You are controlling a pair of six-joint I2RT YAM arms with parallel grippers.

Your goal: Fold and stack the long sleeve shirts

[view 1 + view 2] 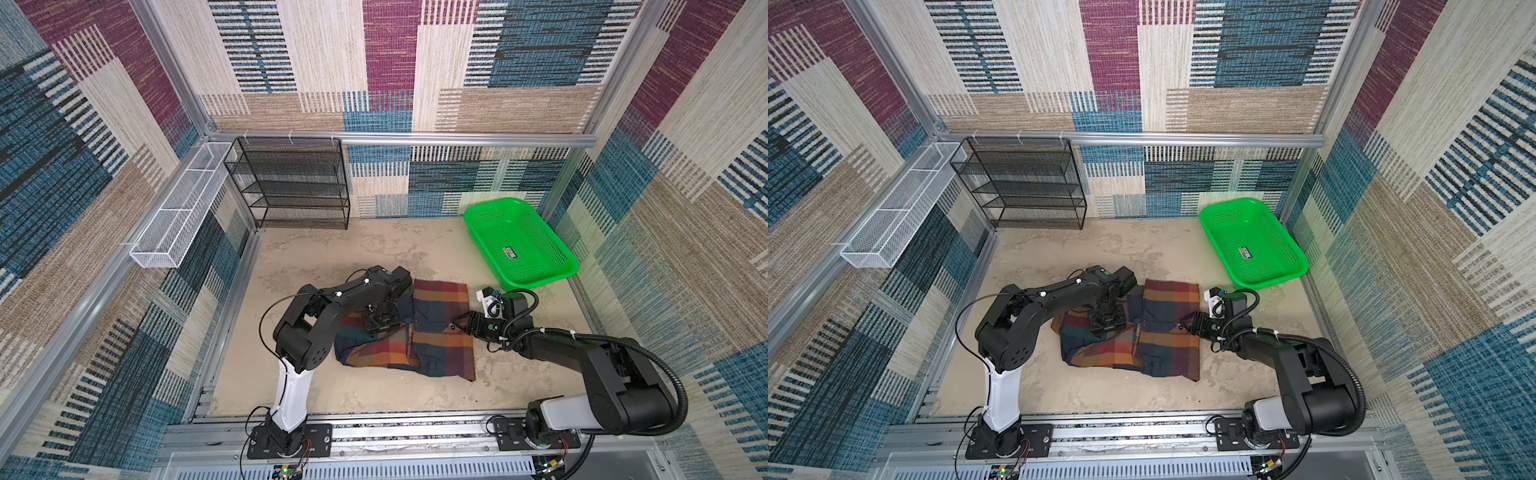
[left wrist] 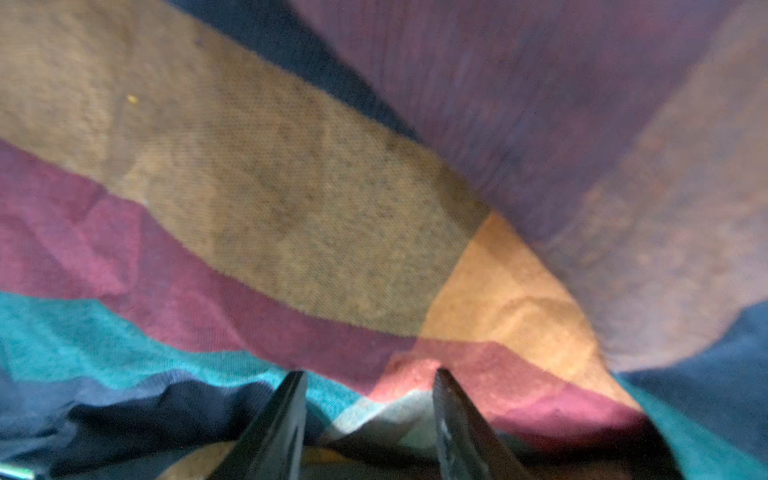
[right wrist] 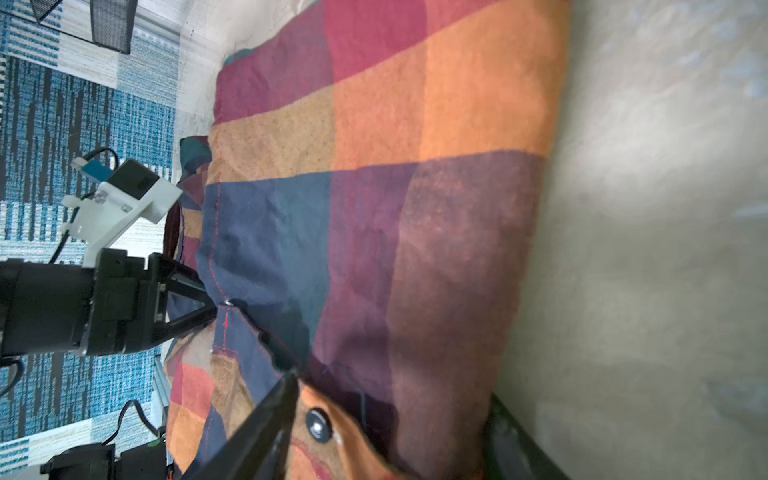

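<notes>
The plaid long sleeve shirt lies partly folded and rumpled in the middle of the beige floor. My left gripper points down onto its left half. In the left wrist view its two fingers stand apart, pressed into the cloth, with a raised fold between them. My right gripper reaches in low at the shirt's right edge. In the right wrist view one finger lies on top beside a dark button and the other sits under the edge, jaws apart around the cloth.
A green plastic basket stands at the back right, close behind the right gripper. A black mesh shelf is against the back wall and a white mesh tray hangs on the left wall. Bare floor lies in front of the shirt.
</notes>
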